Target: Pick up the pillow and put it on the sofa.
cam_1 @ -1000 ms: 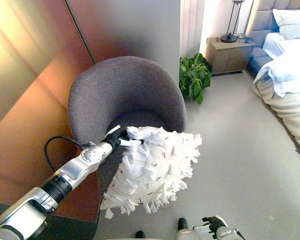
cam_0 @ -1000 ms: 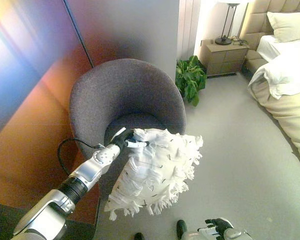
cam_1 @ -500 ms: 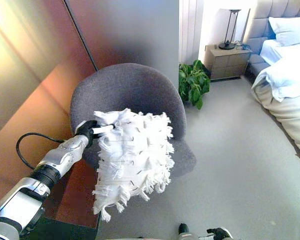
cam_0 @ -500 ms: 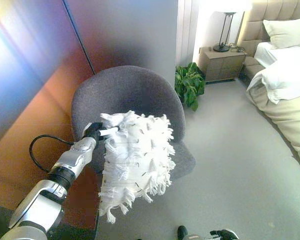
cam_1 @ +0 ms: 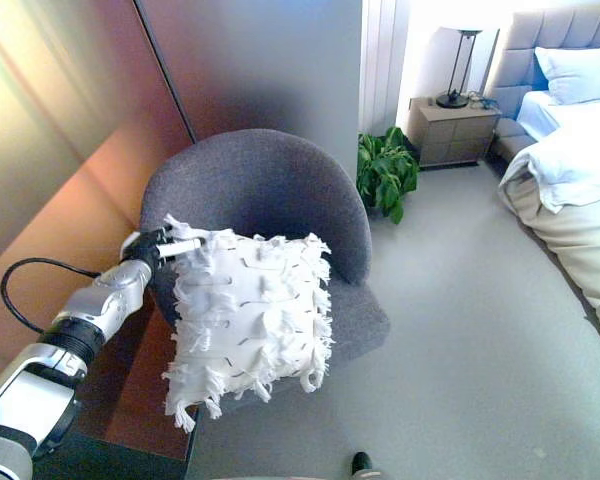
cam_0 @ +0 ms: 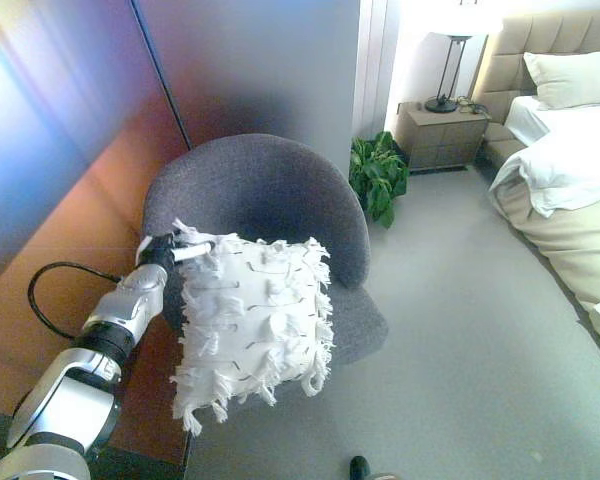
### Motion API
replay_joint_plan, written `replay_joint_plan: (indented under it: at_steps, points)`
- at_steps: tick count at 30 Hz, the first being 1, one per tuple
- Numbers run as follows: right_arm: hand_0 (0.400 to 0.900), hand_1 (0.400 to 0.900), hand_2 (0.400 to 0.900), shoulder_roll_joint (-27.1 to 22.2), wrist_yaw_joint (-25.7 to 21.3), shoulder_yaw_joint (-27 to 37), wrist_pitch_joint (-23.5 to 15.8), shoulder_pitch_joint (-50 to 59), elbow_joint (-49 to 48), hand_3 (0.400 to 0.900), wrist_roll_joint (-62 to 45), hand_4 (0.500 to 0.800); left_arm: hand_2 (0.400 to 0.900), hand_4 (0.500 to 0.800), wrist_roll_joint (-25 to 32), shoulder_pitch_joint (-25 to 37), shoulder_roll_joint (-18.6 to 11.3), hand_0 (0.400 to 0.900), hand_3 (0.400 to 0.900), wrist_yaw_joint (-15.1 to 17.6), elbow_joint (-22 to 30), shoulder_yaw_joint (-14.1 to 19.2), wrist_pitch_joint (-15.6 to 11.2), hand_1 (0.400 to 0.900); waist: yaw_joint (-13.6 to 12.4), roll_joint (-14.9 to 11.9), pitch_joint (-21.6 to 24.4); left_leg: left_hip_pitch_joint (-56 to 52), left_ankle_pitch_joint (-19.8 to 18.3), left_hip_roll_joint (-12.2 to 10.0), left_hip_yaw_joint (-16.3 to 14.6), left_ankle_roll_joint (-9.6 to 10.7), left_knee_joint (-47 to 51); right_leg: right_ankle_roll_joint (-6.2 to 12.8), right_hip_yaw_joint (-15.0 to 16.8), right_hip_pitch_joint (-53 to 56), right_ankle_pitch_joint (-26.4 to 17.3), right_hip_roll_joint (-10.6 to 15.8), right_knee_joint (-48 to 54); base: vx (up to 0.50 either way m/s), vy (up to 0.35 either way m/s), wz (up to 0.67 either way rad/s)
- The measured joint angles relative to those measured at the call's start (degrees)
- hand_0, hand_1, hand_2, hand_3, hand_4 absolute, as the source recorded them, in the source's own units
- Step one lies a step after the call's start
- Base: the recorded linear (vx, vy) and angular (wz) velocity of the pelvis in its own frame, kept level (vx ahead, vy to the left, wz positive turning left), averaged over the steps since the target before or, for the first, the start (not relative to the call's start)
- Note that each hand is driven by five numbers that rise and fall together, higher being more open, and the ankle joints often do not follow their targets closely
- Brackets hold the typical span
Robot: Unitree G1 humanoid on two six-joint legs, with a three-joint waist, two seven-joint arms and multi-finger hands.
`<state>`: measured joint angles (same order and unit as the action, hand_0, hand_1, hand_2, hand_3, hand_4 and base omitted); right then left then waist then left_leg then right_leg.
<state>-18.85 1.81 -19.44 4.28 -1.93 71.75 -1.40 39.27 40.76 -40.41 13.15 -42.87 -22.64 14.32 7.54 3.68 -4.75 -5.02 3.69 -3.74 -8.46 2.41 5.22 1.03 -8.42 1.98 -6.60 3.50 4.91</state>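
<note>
Left robot hand (cam_0: 160,250) lets go of pillow (cam_0: 252,320) corner; pillow hides chair (cam_0: 270,195) seat, contact seemingly unclear.

No writing, label, number or sign can be read anywhere in the room from here.
</note>
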Motion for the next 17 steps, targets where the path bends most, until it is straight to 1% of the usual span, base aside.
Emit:
replay_joint_plan:
  at_steps: [3, 5, 8, 11, 17]
  points:
    - [0.9, 0.9, 0.9, 0.0, 0.0, -0.1, 0.0, -0.1, 0.1, 0.9, 0.0, 0.8, 0.9, 0.8, 0.0, 2.2, -0.4, 0.9, 0.9, 0.2, 0.0, 1.8, -1.0, 0.9, 0.0, 0.0, 0.1, 0.0, 0.1, 0.0, 0.0, 0.1, 0.0, 0.0, 0.0, 0.0, 0.0, 0.0, 0.0, 0.0, 0.0, 0.0]
    - [0.9, 0.9, 0.9, 0.0, 0.0, -0.1, -0.1, -0.1, 0.1, 0.9, 0.1, 0.8, 0.9, 0.8, 1.6, 3.1, -0.7, 0.9, 0.9, 0.2, 0.0, 1.9, -1.2, 0.9, 0.0, 0.2, 0.6, 0.0, 0.1, 0.0, 0.0, 0.1, 0.0, -0.01, 0.0, 0.0, 0.0, 0.0, 0.0, 0.0, 0.0, 0.0]
    - [0.9, 0.9, 0.9, 0.0, 0.0, -0.5, -0.1, -0.2, 0.2, 0.9, 0.1, 0.8, 0.9, 0.8, 4.2, 3.3, -0.7, 0.9, 0.9, 0.0, 0.1, 1.9, -1.9, 0.9, 0.1, 0.4, 1.0, -0.1, 0.1, 0.0, 0.0, 0.1, 0.0, -0.01, 0.0, 0.1, 0.0, 0.0, 0.0, -0.02, 0.01, 0.03]
    - [0.9, 0.9, 0.9, 0.0, 0.0, -0.5, -0.1, -0.2, 0.3, 0.9, 0.4, 0.8, 0.9, 0.8, 6.6, 3.2, -0.6, 0.9, 0.9, 0.1, 0.2, 1.9, -2.0, 0.9, 0.0, 0.5, 1.1, -0.1, 0.1, 0.0, 0.1, 0.1, 0.0, 0.0, -0.1, 0.2, 0.0, 0.0, 0.0, 0.0, 0.0, 0.0]
    - [0.9, 0.9, 0.9, -0.1, 0.0, -0.5, -0.3, -0.2, 0.3, 0.9, 1.6, 0.8, 0.9, 0.8, 6.6, 3.2, -0.5, 0.9, 0.9, -0.2, 0.6, 1.9, -2.0, 0.9, -0.2, 0.6, 1.2, -0.3, 0.1, 0.0, 0.3, 0.0, 0.0, -0.01, -0.3, 0.5, 0.0, 0.0, 0.0, 0.0, 0.0, 0.0]
